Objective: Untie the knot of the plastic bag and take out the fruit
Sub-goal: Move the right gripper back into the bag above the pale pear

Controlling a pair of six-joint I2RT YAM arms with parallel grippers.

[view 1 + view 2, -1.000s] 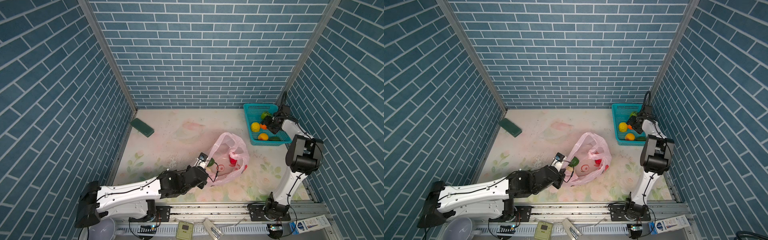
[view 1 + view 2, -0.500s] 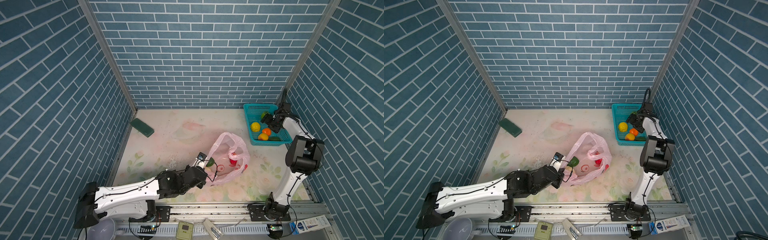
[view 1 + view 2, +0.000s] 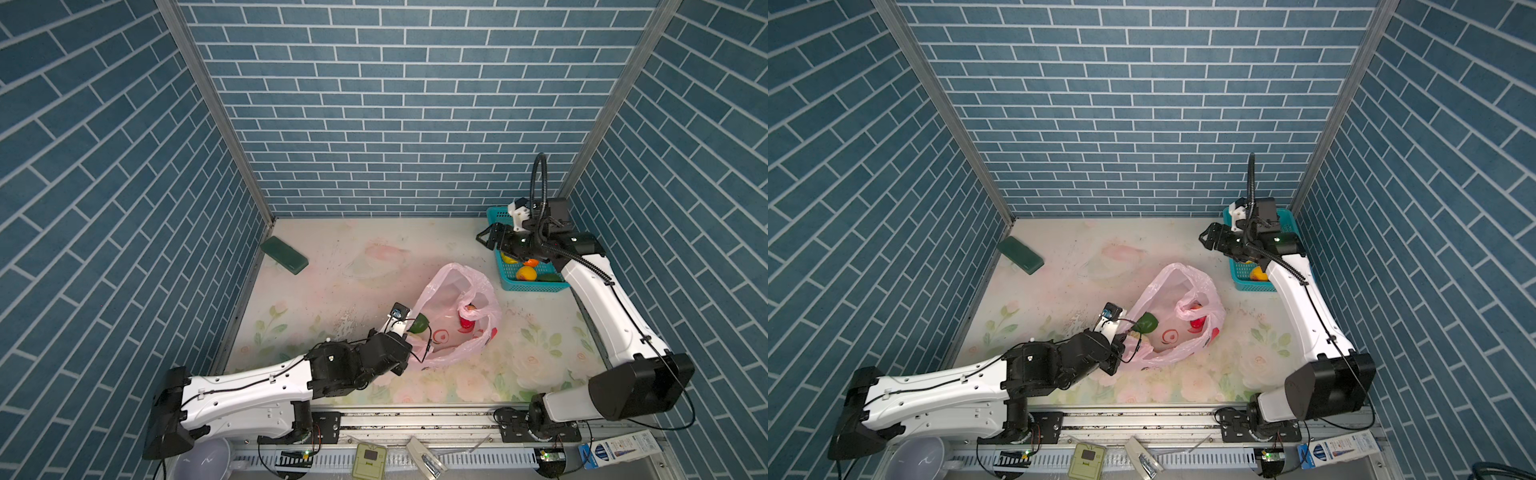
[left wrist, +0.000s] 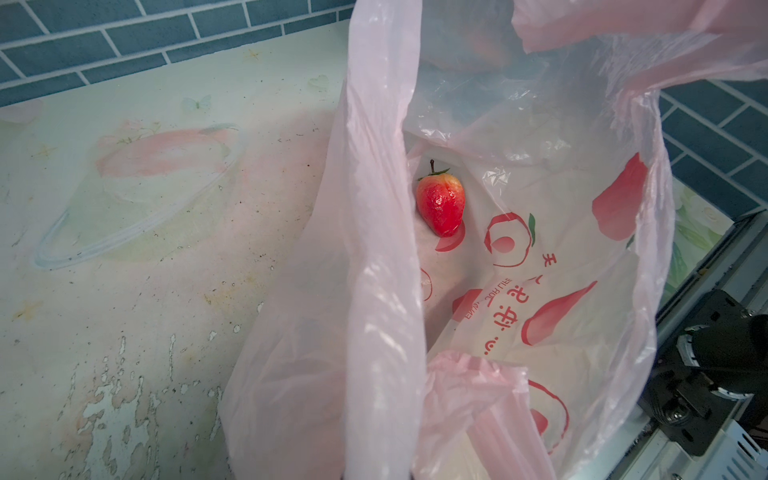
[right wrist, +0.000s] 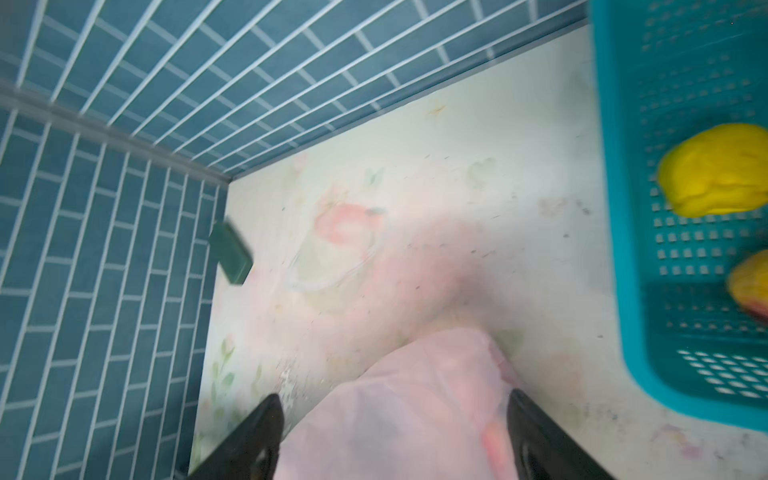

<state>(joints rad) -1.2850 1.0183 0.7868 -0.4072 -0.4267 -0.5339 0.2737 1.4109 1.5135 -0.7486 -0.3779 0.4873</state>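
Note:
The pink plastic bag (image 3: pixel 453 328) lies mid-table with its mouth gaping; no knot is in view and the handle loops (image 3: pixel 478 301) lie apart. My left gripper (image 3: pixel 409 347) is shut on the bag's front-left rim; pink film hides its fingers in the left wrist view. A red strawberry-like fruit (image 4: pixel 439 203) rests inside the bag and shows in both top views (image 3: pixel 1198 322). My right gripper (image 3: pixel 485 237) hovers open and empty just left of the teal basket (image 3: pixel 505 284), high above the bag (image 5: pixel 415 415). Yellow, orange and dark green fruit (image 3: pixel 526 273) lie in the basket.
A dark green block (image 3: pixel 284 254) lies at the back left by the wall. A dark green shape (image 3: pixel 417 323) sits at the bag's rim beside my left wrist. Brick walls close three sides. A white bowl (image 3: pixel 203 459) and small devices lie beyond the front rail.
My right gripper has risen from over the basket and swung left over the table, still open. The left arm and the bag have hardly moved.

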